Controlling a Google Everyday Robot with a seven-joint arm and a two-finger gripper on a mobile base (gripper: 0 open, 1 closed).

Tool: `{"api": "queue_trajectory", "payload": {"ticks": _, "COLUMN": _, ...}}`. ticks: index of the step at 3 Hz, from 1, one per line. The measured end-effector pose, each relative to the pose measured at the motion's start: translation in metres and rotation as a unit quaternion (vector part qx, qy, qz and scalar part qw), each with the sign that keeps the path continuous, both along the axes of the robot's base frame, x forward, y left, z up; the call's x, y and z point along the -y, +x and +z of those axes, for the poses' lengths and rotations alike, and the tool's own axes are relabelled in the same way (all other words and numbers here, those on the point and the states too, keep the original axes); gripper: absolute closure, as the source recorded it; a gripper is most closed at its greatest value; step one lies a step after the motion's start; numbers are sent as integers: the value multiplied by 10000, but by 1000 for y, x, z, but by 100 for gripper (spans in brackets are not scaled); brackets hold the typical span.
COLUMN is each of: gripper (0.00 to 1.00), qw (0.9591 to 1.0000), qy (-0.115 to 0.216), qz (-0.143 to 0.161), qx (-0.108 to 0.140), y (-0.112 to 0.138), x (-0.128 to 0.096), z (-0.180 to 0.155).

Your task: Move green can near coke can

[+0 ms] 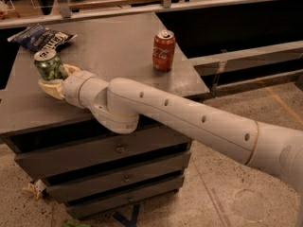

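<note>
At table's [118, 46] left, gripper [55, 78] at green can [47, 64], can't tell if clamped; light, slick, dentable, so we'd take mid-body.

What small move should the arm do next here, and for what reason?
Probably take firm hold of the green can and lift it slightly. The gripper sits around this can, which is tilted, while the coke can stands well apart, near the opposite edge. Lifting first should let the can travel without dragging or tipping.
</note>
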State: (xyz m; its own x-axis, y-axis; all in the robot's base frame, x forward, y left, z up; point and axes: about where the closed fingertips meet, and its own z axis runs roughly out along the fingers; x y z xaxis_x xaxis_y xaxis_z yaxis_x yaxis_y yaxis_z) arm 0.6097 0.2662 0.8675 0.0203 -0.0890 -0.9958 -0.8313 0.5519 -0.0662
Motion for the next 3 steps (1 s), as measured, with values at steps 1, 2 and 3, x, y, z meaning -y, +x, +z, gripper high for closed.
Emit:
{"api": "queue_trajectory", "payload": {"ticks": 1, "gripper": 100, "qw": 9996, "qy": -16, "qz": -277, "qx": 38, "y": 1, "x": 22, "z": 5}}
{"api": "queue_trajectory", "payload": {"ticks": 2, "gripper": 100, "qw": 9976, "qy": -87, "qz": -682, "qx": 26, "y": -2, "x": 54, "z": 7}}
{"api": "queue_trajectory", "payload": {"ticks": 3, "gripper": 100, "qw": 9927, "qy": -108, "qz": -1200, "qx": -50, "y": 0, "x": 89, "z": 1}}
